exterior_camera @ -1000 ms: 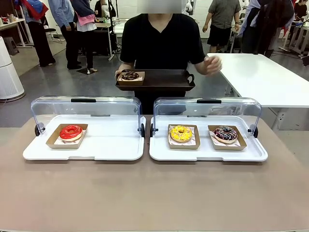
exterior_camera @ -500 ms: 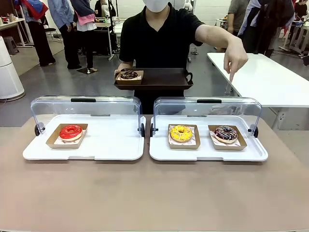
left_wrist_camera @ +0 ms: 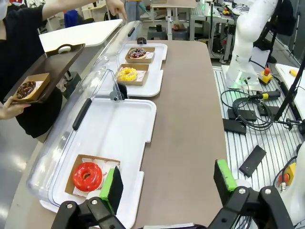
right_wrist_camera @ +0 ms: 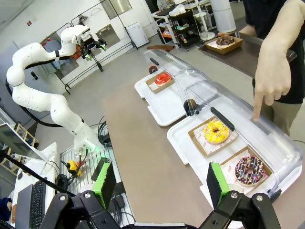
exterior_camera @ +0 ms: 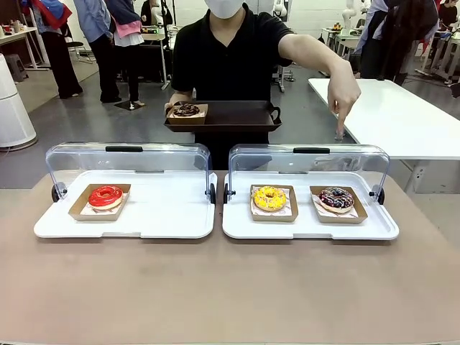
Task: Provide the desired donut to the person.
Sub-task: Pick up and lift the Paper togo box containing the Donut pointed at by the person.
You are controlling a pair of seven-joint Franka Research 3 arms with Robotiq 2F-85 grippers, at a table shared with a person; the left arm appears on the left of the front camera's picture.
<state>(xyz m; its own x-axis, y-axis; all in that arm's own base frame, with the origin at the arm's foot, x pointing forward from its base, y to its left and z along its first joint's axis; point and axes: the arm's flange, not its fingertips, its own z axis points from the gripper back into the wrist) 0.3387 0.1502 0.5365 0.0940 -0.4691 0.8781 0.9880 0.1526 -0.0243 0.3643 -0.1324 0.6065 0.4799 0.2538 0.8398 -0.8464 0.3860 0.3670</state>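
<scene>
Both robot grippers hang open and empty above the brown table (exterior_camera: 230,287) as the person (exterior_camera: 230,57) in a black T-shirt makes a choice. The left gripper (left_wrist_camera: 167,180) has its green pads spread wide. A red donut (left_wrist_camera: 87,175) in a card tray lies just beside one pad, on the near end of a white serving tray (left_wrist_camera: 119,133). The right gripper (right_wrist_camera: 159,180) is spread just as wide. Ahead of it, a yellow donut (right_wrist_camera: 216,131) and a sprinkled chocolate donut (right_wrist_camera: 249,170) sit side by side on a second white tray (right_wrist_camera: 183,143), the sprinkled one nearer one of its fingers. Beyond that gripper, the person's pointing hand (right_wrist_camera: 272,78) aims a finger down at the raised clear lid (exterior_camera: 309,162) behind the sprinkled chocolate donut; whether the fingertip touches the lid cannot be told. Farther off, across the table from both grippers, the person holds a dark brown tray (exterior_camera: 241,115) carrying a chocolate donut (exterior_camera: 186,110) with a bitty topping, in its own card tray.
</scene>
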